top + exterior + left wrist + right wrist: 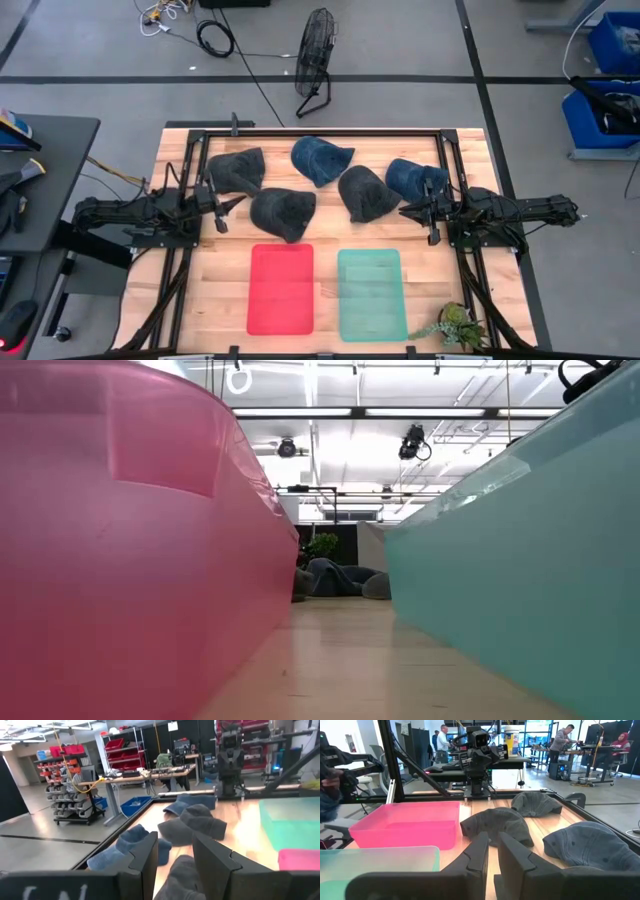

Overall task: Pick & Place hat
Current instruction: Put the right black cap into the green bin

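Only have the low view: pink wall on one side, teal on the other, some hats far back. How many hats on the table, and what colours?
Observer: Five. Three dark grey hats, two blue hats, in a loose band above the bins in the high view.
Operator: Anything in the bins?
Observer: No hat in either; the red bin and teal bin look bare inside.
Operator: Where are the grippers?
Observer: Left gripper hangs between two grey hats, holding nothing, fingers apart.
Operator: And the right?
Observer: Right gripper is at the rightmost blue hat, empty, fingers nearly together.
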Motion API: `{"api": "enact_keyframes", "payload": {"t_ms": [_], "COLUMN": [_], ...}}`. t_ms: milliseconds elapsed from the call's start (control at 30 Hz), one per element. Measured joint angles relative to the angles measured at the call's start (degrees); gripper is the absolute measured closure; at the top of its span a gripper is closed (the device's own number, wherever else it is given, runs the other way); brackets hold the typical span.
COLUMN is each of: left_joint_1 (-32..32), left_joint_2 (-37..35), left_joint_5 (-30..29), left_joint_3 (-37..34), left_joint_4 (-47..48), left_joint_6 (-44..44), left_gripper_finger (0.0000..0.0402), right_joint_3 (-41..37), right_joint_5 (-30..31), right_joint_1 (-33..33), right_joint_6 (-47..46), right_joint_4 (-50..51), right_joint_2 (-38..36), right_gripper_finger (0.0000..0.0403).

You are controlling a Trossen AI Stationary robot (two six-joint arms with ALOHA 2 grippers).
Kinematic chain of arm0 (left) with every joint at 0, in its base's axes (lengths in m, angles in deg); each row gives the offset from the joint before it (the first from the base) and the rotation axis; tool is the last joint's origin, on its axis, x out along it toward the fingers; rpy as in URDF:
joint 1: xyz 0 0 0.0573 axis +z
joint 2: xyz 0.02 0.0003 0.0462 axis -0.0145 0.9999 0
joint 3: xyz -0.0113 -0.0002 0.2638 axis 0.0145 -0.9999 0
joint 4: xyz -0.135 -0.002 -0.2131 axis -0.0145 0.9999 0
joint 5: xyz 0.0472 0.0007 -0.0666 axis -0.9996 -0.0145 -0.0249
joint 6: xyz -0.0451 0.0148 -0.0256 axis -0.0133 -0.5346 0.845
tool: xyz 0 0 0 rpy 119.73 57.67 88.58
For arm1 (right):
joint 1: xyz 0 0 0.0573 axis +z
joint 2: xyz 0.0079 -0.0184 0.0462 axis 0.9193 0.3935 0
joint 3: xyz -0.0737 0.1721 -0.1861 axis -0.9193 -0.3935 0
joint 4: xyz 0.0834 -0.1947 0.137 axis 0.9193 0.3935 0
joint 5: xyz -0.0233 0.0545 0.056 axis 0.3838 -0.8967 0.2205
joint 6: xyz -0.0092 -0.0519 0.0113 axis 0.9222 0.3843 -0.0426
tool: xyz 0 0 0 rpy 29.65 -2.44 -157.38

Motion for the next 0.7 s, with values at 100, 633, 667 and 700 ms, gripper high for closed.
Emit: {"api": "enact_keyframes", "payload": {"t_ms": [100, 633, 667, 700], "left_joint_1": [0.0, 0.0, 0.0, 0.0], "left_joint_2": [0.0, 0.0, 0.0, 0.0], "left_joint_5": [0.0, 0.0, 0.0, 0.0], "left_joint_3": [0.0, 0.1, 0.1, 0.1], "left_joint_4": [-0.1, 0.3, 0.3, 0.3], "left_joint_6": [0.7, 0.7, 0.9, 2.0], "left_gripper_finger": [0.0275, 0.0275, 0.0275, 0.0275], "right_joint_3": [0.0, 0.0, 0.0, 0.0], "right_joint_5": [0.0, 0.0, 0.0, 0.0], "right_joint_1": [0.0, 0.0, 0.0, 0.0], "right_joint_6": [0.0, 0.0, 0.0, 0.0], "right_joint_4": [0.0, 0.0, 0.0, 0.0], "right_joint_2": [0.0, 0.0, 0.0, 0.0], "right_gripper_finger": [0.0358, 0.0358, 0.0358, 0.0358]}}
